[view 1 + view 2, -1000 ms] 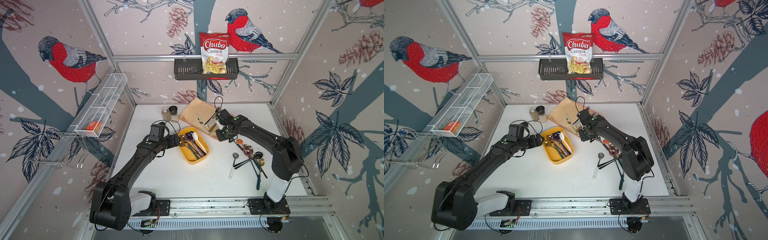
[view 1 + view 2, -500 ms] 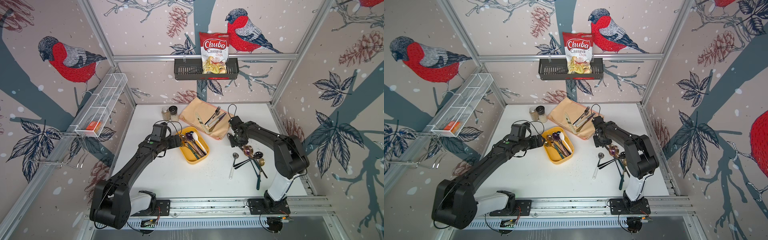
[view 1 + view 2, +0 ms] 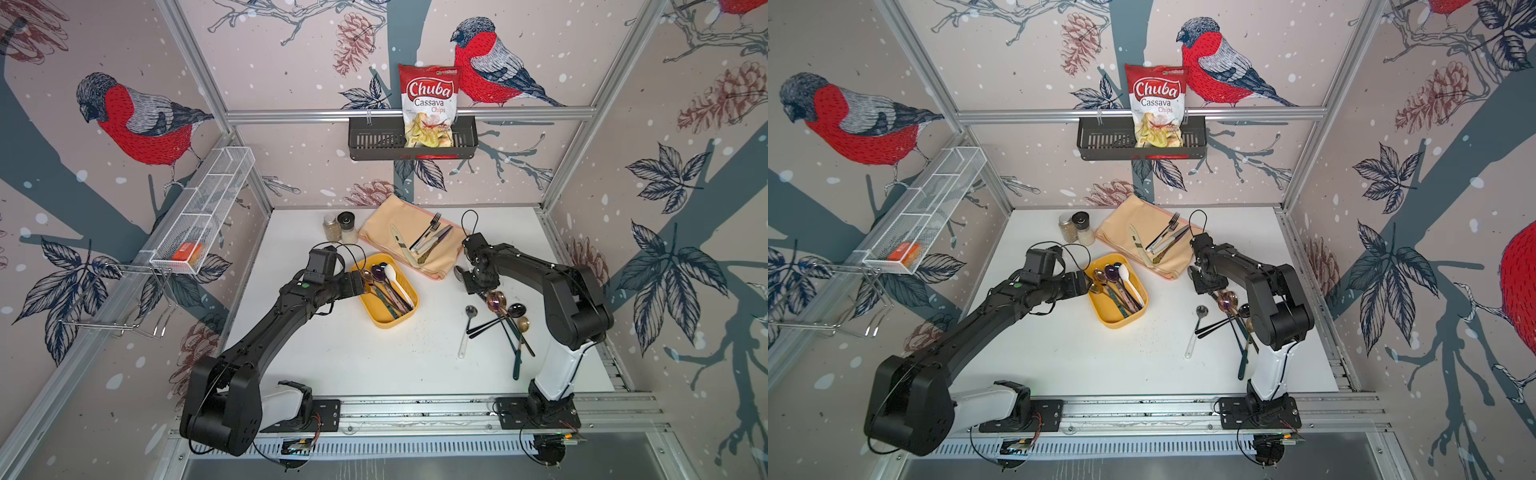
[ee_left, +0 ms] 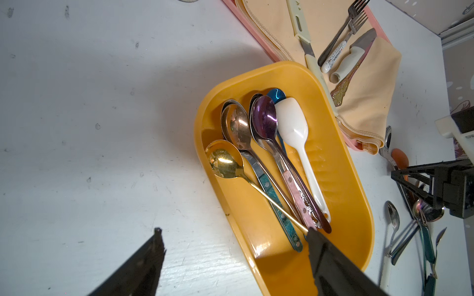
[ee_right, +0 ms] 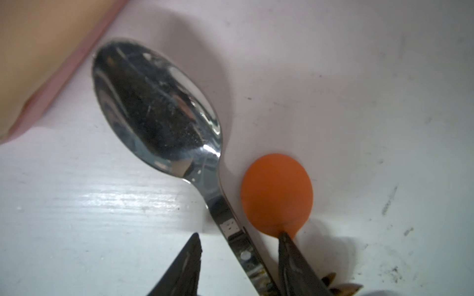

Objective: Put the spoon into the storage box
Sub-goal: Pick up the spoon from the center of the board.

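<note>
The spoon [image 5: 156, 107] lies flat on the desk [image 5: 359, 89] beside the cloth [image 5: 38, 51], outside the storage box [image 4: 346, 179]. The frame edge cuts off its handle. An orange spoon [image 5: 277, 192] loses its handle behind one finger. In both top views the right claw [image 3: 478, 284] covers most of the spoon. That arm is folded, wrist pointing down, and its jaws stand apart, straddling the steel handle without clamping it. The left claw [image 4: 234, 230] gapes wide and empty at the storage box's rim, its fingers cut off by the frame.
</note>
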Motion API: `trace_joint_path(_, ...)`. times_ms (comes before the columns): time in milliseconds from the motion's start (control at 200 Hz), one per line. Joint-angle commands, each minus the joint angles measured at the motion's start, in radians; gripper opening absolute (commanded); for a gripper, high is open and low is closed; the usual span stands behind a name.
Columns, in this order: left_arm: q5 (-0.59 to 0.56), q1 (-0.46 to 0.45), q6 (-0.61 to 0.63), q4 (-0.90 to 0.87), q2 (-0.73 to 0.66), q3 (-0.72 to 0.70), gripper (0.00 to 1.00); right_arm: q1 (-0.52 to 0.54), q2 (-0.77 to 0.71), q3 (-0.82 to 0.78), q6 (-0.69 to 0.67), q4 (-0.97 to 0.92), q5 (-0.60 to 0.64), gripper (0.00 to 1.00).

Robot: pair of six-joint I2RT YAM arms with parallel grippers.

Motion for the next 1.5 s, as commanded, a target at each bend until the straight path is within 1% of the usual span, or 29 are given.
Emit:
trace_joint_path(0,-0.003,-0.003,-0.002,0.003,0.002,0.007,0.89,-0.002,0.013,-0.008,-0.014,0.008,-0.045,0.47)
trace_joint_path(150,-0.008,-0.003,0.0,0.001,0.003,0.011,0.89,-0.002,0.019,-0.026,-0.011,0.004,-0.074,0.42)
trace_joint_path(470,-0.013,-0.002,0.006,-0.001,0.011,0.018,0.89,0.008,0.007,-0.045,0.002,0.006,-0.075,0.36)
trace_joint_path(720,-0.019,-0.002,0.013,-0.008,0.015,0.03,0.89,0.01,0.021,-0.034,-0.001,0.002,-0.088,0.19)
trace_joint_path(816,-0.02,-0.003,0.016,-0.01,0.015,0.032,0.89,0.015,0.033,-0.02,-0.003,-0.002,-0.086,0.15)
trace_joint_path(1186,-0.046,-0.002,0.025,-0.024,-0.005,0.035,0.89,0.056,0.064,0.103,0.004,-0.045,-0.032,0.1)
trace_joint_path(1406,-0.045,0.014,0.0,-0.016,-0.009,0.009,0.9,0.073,-0.001,0.139,0.027,-0.109,-0.001,0.09)
trace_joint_path(1496,-0.016,0.041,-0.013,-0.003,-0.005,-0.011,0.9,0.098,-0.034,0.17,0.036,-0.14,0.008,0.08)
